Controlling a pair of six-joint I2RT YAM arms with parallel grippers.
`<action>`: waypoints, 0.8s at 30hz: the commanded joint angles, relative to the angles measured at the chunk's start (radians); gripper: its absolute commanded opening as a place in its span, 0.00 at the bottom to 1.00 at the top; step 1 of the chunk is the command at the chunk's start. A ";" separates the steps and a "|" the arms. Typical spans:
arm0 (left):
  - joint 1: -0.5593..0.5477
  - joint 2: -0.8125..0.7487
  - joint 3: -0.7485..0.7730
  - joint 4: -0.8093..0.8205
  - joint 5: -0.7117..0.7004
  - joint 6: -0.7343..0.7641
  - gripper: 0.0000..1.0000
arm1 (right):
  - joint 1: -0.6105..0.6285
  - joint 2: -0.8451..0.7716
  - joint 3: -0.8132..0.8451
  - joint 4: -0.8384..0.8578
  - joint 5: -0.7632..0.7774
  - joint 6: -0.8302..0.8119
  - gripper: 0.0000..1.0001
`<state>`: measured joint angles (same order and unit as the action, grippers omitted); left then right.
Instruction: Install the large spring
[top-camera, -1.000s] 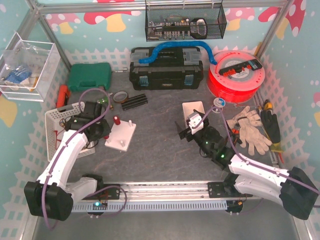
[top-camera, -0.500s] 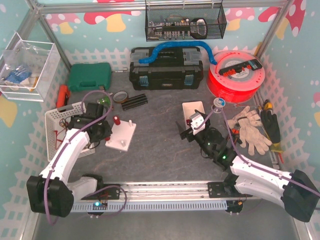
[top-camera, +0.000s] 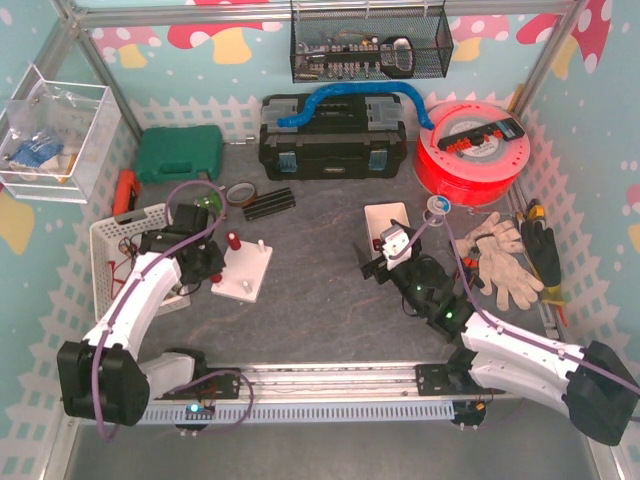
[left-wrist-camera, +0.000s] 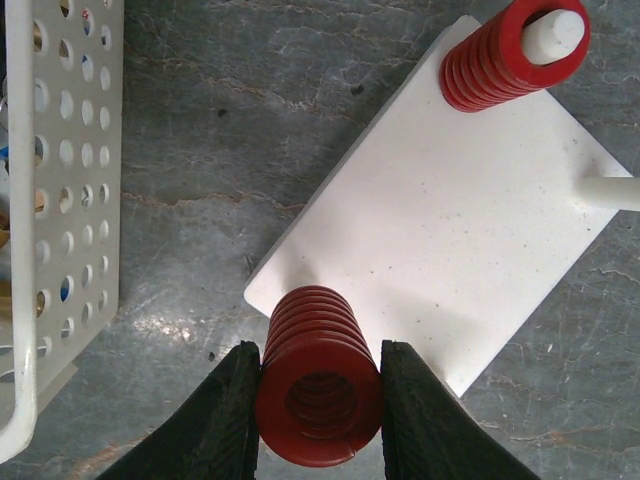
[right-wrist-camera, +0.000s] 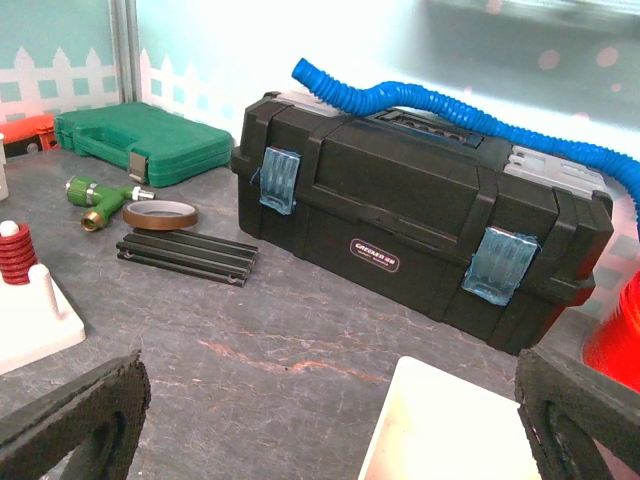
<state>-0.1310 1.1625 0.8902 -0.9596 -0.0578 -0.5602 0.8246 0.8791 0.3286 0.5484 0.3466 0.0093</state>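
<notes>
Left gripper (left-wrist-camera: 320, 405): shut tight on the large spring (left-wrist-camera: 318, 350); both fingers press its sides
Large spring: red; at the 7 o'clock corner of the white board (left-wrist-camera: 440, 230)
Board: small red spring (left-wrist-camera: 510, 55) at 1 o'clock; bare peg (left-wrist-camera: 610, 192) at 3 o'clock
Right gripper (right-wrist-camera: 320, 420): wide open; holds nothing

White arms (top-camera: 135, 300) with black joints (top-camera: 95, 385), purple cables (top-camera: 190, 186), black left tool (left-wrist-camera: 320, 395).

A blue hose (top-camera: 350, 98) lies across the black toolbox (top-camera: 333, 150), near a green case (top-camera: 180, 153).
</notes>
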 joint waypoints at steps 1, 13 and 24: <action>0.007 0.013 -0.007 0.021 0.014 0.019 0.27 | -0.004 -0.019 -0.014 0.020 0.000 0.010 0.99; 0.007 0.035 -0.003 0.031 0.045 0.041 0.43 | -0.005 -0.036 -0.014 0.012 -0.003 0.015 0.99; -0.016 -0.064 0.056 0.232 0.111 0.095 0.66 | -0.064 0.068 0.110 -0.179 0.027 0.201 0.99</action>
<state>-0.1345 1.1660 0.9043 -0.8772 0.0090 -0.5137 0.7975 0.8928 0.3527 0.4942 0.3557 0.0952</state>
